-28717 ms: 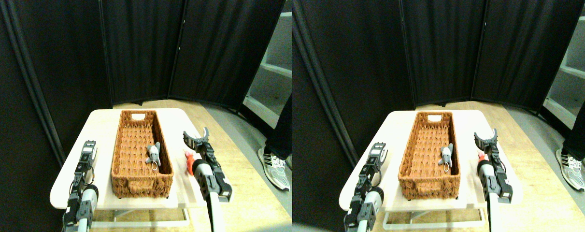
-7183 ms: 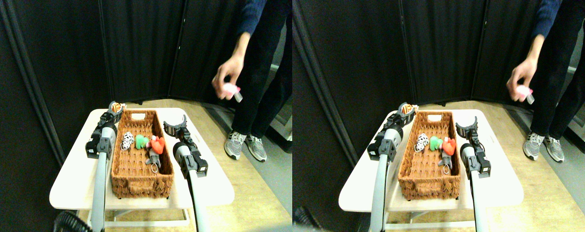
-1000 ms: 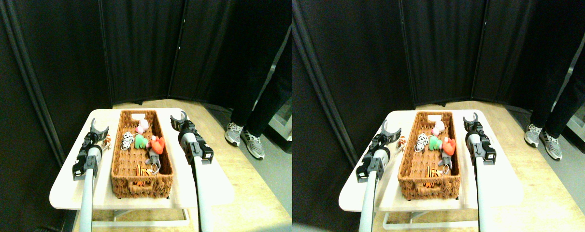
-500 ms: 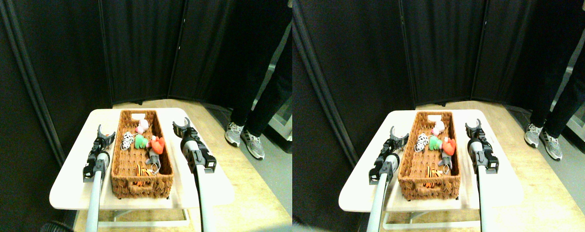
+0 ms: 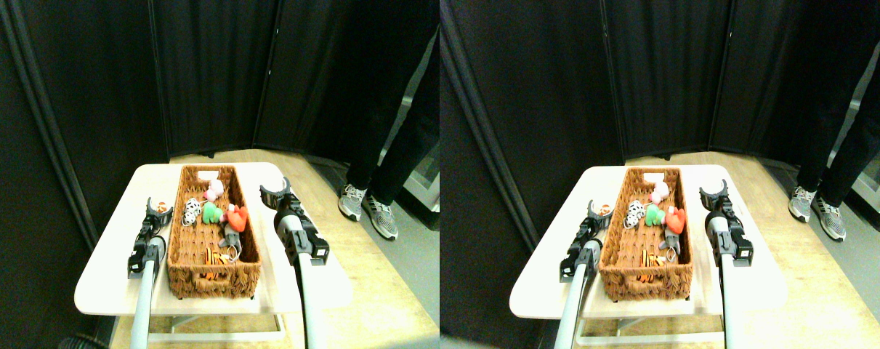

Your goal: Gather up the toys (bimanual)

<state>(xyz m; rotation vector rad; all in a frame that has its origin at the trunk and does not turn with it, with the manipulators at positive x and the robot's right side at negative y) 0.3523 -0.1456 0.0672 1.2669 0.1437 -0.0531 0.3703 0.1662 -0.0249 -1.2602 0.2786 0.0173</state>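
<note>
Black folding screens stand behind a pale table (image 5: 112, 287); no writing can be read anywhere. On the table's middle sits a long woven basket (image 5: 192, 280) holding a pink toy (image 5: 214, 190), spotted toy (image 5: 191, 211), green toy (image 5: 211, 213), red heart (image 5: 237, 217), grey toy (image 5: 230, 236) and orange-striped toy (image 5: 214, 257). One small orange-and-white toy (image 5: 163, 206) lies on the table's left side, beside the left gripper (image 5: 151, 211), which has its jaws apart. The right gripper (image 5: 274, 193) hangs spread above the table's right side. A person's shoes (image 5: 363, 207) stand beyond the table.
</note>
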